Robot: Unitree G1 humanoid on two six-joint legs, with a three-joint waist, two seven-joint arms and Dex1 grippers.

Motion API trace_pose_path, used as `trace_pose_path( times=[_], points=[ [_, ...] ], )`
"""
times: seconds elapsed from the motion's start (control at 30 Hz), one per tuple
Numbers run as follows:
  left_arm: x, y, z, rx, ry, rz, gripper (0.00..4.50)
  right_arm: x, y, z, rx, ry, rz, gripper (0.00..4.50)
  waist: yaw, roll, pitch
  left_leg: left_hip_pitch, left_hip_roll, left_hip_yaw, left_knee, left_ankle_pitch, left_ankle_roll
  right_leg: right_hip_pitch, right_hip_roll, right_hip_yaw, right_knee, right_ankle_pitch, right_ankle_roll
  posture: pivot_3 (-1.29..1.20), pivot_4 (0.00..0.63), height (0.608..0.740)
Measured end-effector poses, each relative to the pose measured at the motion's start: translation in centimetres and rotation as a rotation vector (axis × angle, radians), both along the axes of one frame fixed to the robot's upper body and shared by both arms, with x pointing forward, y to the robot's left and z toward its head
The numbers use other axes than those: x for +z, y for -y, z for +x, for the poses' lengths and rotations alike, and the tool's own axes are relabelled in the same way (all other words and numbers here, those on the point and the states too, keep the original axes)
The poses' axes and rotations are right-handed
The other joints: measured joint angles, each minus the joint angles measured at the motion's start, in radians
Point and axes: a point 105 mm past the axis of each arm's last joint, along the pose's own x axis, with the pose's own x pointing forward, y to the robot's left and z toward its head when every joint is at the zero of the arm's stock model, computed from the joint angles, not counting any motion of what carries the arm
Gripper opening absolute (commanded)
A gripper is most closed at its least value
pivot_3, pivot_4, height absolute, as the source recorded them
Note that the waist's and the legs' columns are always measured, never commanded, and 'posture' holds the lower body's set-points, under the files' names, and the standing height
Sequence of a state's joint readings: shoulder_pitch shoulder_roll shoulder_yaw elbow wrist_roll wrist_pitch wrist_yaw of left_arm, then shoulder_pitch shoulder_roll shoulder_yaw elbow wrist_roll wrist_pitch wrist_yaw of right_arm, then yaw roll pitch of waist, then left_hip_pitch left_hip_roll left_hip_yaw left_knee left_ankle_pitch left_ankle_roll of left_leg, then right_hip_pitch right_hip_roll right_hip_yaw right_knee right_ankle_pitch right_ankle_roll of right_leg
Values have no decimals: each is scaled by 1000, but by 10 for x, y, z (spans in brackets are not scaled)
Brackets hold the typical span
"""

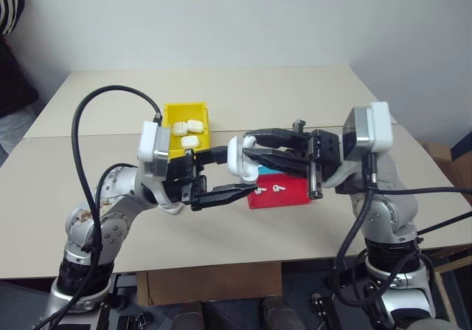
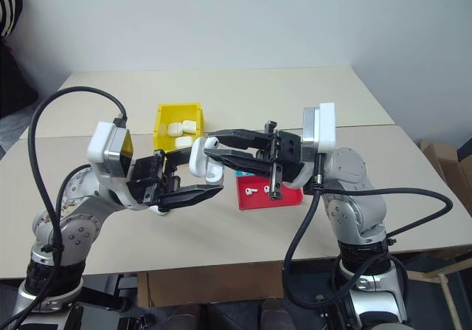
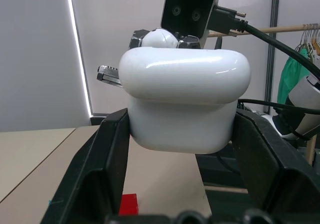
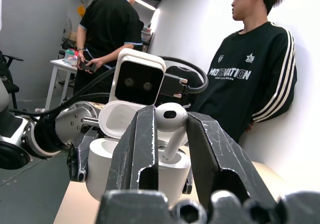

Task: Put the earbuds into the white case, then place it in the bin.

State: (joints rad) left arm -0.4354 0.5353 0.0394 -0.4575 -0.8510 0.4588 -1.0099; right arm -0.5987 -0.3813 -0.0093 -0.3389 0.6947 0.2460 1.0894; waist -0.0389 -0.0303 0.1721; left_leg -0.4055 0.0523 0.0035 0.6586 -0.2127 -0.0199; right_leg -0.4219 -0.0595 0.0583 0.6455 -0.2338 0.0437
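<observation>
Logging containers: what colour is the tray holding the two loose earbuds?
Red tray; best in the left eye view.

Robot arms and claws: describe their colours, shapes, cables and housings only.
Both arms are silver-grey metal with rounded joint segments. Each wrist carries a white boxy camera housing. The left claw and right claw each have two long black tapered fingers. Thick black cables loop from each wrist down the arm; the left one arches high.
</observation>
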Motion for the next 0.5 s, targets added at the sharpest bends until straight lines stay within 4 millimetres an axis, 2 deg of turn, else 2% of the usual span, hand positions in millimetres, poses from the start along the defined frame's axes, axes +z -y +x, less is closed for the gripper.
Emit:
trace_pose_path(
  times=[0.07,0.5],
  points=[
    [-1,0,1,4,1,5,2773,-1,1,0,-3,3,-2,1420,0,0,0,0,0,0,0,0,0,0,0,0,0,0,0,0,150,740],
    [-3,-1,3,17,0,16,2773,-8,4,3,-33,22,-30,1420,0,0,0,0,0,0,0,0,0,0,0,0,0,-1,1,0,150,740]
  ],
)
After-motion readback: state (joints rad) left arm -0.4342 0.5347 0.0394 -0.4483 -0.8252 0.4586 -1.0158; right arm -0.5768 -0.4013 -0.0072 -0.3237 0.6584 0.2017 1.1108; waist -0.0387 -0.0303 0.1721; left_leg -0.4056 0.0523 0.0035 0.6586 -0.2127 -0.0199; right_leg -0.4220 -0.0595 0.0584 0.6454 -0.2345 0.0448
